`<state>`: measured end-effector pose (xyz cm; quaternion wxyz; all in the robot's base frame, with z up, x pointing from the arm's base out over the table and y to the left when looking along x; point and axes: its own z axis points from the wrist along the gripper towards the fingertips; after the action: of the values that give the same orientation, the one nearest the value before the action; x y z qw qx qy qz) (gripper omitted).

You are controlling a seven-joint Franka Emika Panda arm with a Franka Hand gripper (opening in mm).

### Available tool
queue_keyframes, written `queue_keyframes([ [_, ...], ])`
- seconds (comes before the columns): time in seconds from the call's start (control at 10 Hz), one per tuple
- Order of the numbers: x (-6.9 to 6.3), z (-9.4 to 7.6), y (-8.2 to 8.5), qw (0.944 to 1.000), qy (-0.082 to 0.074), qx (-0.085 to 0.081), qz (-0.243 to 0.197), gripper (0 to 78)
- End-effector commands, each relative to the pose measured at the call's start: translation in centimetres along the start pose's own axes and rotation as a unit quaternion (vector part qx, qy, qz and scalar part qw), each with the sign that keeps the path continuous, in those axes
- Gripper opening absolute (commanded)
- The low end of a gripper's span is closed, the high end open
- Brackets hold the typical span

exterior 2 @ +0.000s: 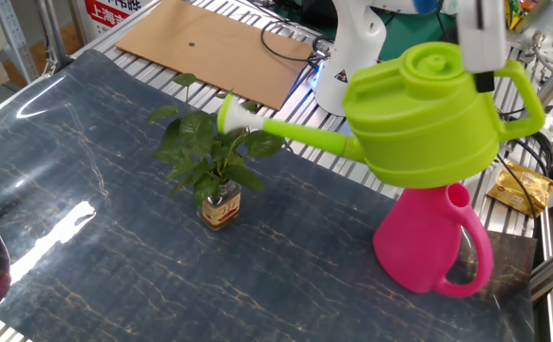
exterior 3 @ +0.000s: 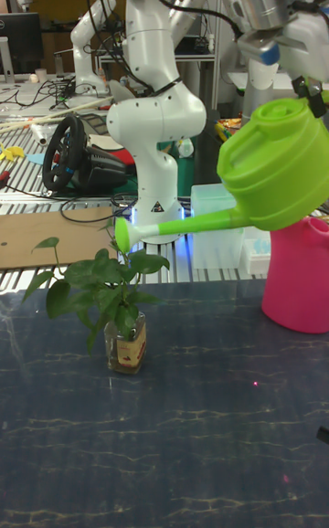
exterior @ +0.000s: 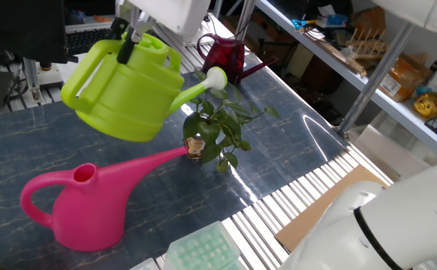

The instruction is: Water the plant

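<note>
Two watering cans and one plant occupy the dark marbled tabletop (exterior 2: pixel 86 228). The small sprig plant (exterior 2: pixel 210 152) — thin stems, drooping green leaves — stands upright in a little brown labelled jar (exterior 2: pixel 220 207) near the middle of the surface. A lime-green plastic watering can (exterior 2: pixel 419 119) hangs in the air, tilted with its long spout (exterior 3: pixel 183 222) pointing down toward the plant; the pale round rose (exterior 2: pixel 230 114) at the spout's tip sits above the leaves, apart from them. The gripper (exterior: pixel 128 35) of the white arm is clamped on the lime-green can's top handle (exterior 2: pixel 519 90), its dark fingers (exterior: pixel 126 49) closed against it. A pink plastic watering can (exterior: pixel 79 202) stands on the table below the raised can, its tapered spout ending well away from the jar. At the far edge, a dark red translucent can (exterior: pixel 224 54) stands well apart from the plant. A flat brown cardboard sheet (exterior 2: pixel 210 43) lies on the slatted metal frame beside the tabletop — behind it rises the white base of the same robot arm (exterior 3: pixel 160 140) that holds the lime-green can.
</note>
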<state>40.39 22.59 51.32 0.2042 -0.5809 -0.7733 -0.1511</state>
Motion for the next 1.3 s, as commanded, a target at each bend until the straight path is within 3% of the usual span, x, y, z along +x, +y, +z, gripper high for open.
queue_keyframes([
  [0.1,-0.7,-0.6,1.5,0.9998,0.018,-0.005,-0.004,1.3],
  [0.3,-0.6,-0.8,2.3,0.9997,0.023,-0.006,0.002,1.3],
  [0.6,0.9,-0.7,1.2,0.9997,0.023,-0.005,0.005,1.3],
  [0.7,1.6,-0.4,0.2,0.9997,0.022,-0.005,0.009,1.3],
  [0.9,1.4,0.2,-1.4,0.9997,0.022,-0.009,0.0,1.3],
  [1.2,1.0,0.5,-1.8,0.9998,0.018,-0.011,-0.003,1.3],
  [1.3,-0.4,0.6,-1.2,0.9997,0.014,-0.014,-0.011,1.3],
])
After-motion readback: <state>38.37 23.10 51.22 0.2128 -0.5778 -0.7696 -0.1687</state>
